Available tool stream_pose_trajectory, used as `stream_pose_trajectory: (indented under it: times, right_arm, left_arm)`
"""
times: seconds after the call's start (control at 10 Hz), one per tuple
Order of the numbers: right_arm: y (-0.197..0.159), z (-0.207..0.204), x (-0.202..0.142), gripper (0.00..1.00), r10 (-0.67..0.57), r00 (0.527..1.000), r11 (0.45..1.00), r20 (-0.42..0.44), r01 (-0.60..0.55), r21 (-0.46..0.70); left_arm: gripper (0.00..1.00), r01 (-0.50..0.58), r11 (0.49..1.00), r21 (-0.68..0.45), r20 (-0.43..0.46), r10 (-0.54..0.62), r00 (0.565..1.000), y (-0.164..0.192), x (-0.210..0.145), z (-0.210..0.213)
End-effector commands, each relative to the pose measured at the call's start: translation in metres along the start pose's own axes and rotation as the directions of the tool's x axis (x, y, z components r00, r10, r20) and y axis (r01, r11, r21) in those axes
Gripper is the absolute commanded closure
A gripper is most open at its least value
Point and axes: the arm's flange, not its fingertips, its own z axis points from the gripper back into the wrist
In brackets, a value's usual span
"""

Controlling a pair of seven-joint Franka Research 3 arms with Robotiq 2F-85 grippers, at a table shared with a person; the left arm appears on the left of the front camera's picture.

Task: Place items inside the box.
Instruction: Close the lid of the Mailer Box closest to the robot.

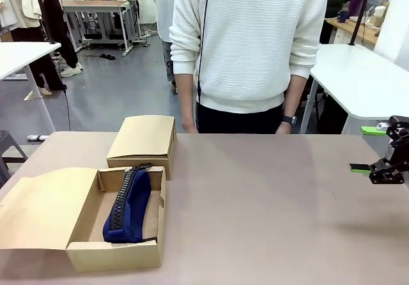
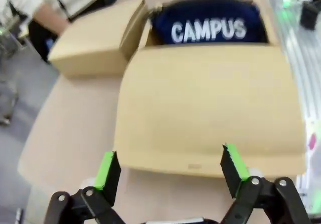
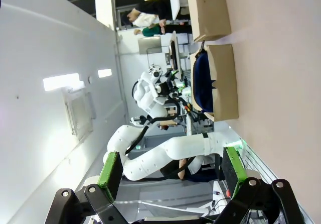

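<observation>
Room: lab/workshop, white benches far back, grey floor; a person (image 1: pixel 246 48) in a white sweater stands at the far edge of the table (image 1: pixel 268 202), hands down, holding nothing.
Surface: plain brown tabletop, bare across the middle and right.
Box: open cardboard box (image 1: pixel 83 254) at near left, lid flap folded out to its left; a second, closed carton (image 1: pixel 142 139) just beyond it, touching or nearly so.
Task thing: navy pouch (image 1: pixel 130 205) lies inside the open box, long axis running near-to-far, zip up; "CAMPUS" print reads in the left wrist view. No other items to be seen on the table.
R gripper (image 1: pixel 369 149): at the far right edge, well apart from the box, jaws spread wide, empty; box lies far off to its left.
L gripper (image 2: pixel 170 168): jaws spread, empty, hanging over the lid flap; pouch lies just past the flap ahead of it.
Nearer arm: left, by a lot.
In the way: the open flap sits betw. L gripper and the box cavity; pouch already takes up much of the cavity, so a next item prob. needs the free strip beside it.
Progress (judged): one item in; nothing more within reach to pick.
</observation>
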Motion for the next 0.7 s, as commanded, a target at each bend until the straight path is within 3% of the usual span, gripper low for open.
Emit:
stream_pose_trajectory:
  times: [0.0, 0.1, 0.6]
  right_arm:
    - [0.007, -0.001, 0.001, 0.00, -0.019, 1.000, 1.000, 0.010, 0.019, 0.021]
    - [0.007, -0.001, 0.001, 0.00, -0.019, 1.000, 1.000, 0.010, 0.019, 0.021]
    - [0.007, -0.001, 0.001, 0.00, -0.019, 1.000, 1.000, 0.010, 0.019, 0.021]
  left_arm:
    - [0.00, 0.002, 1.000, -0.023, -0.097, -0.005, 0.995, 0.010, -0.020, -0.004]
    - [0.00, 0.016, 1.000, -0.005, -0.198, -0.017, 0.980, 0.012, -0.031, -0.010]
    - [0.00, -0.038, 0.995, -0.096, -0.249, 0.013, 0.968, 0.005, -0.063, -0.066]
